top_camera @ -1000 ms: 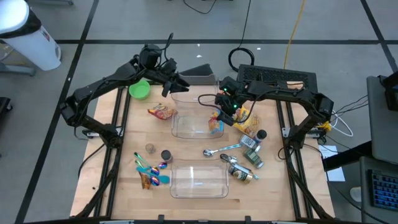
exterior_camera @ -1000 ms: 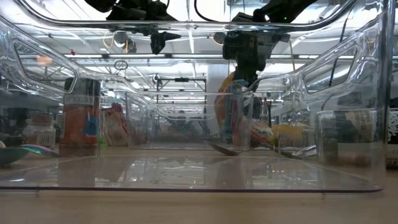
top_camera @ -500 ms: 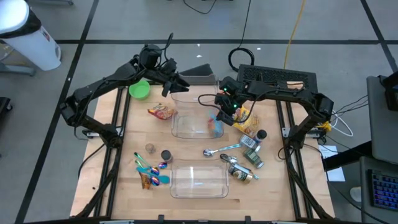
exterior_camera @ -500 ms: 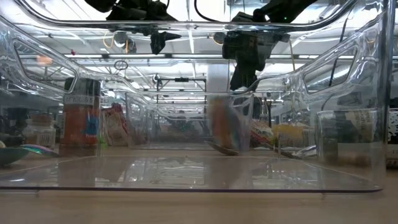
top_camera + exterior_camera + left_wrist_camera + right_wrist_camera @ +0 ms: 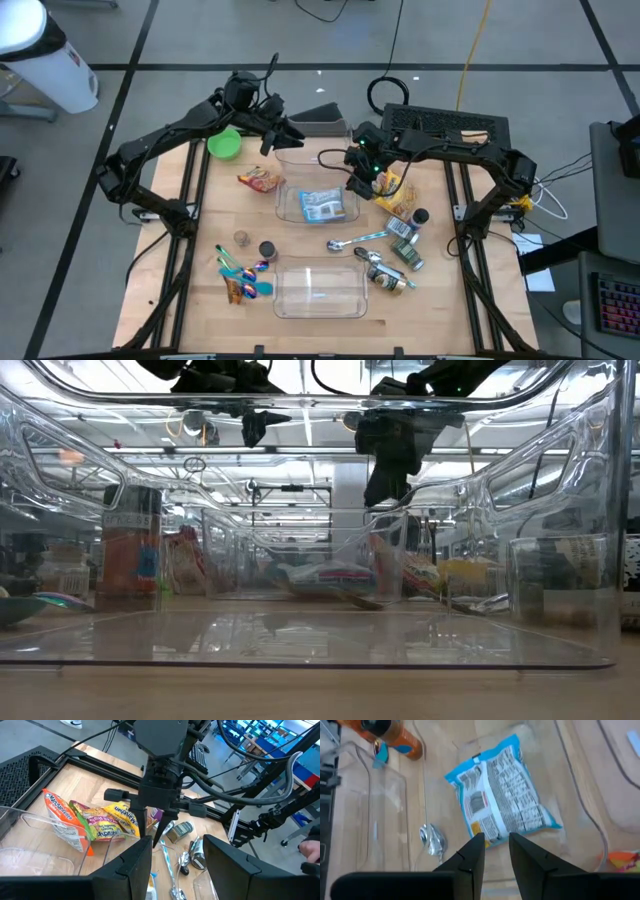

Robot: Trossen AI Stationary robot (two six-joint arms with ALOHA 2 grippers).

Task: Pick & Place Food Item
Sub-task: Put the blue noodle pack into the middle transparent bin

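While the left gripper (image 5: 297,133) waits apart, the right gripper (image 5: 357,182) hangs jaws released above the blue packet (image 5: 322,205).

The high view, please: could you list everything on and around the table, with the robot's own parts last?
Clear bin: one, transparent, table's far middle, holding the blue snack bag.
Blue snack bag: one, blue and white, lying flat in that bin.
Second clear bin: one, transparent, near edge.
Red snack packet: one, red and yellow, left of the far bin.
Green bowl: one, far left.
Yellow snack bags: yellow, right of the far bin; count unclear.
Metal spoons: at least two, silver, between the bins.
Cans and bottles: several, right side.
Coloured utensils: several, near left.
Left gripper: part open, well behind the far bin.
Right gripper: part open, above the far bin's right rim.
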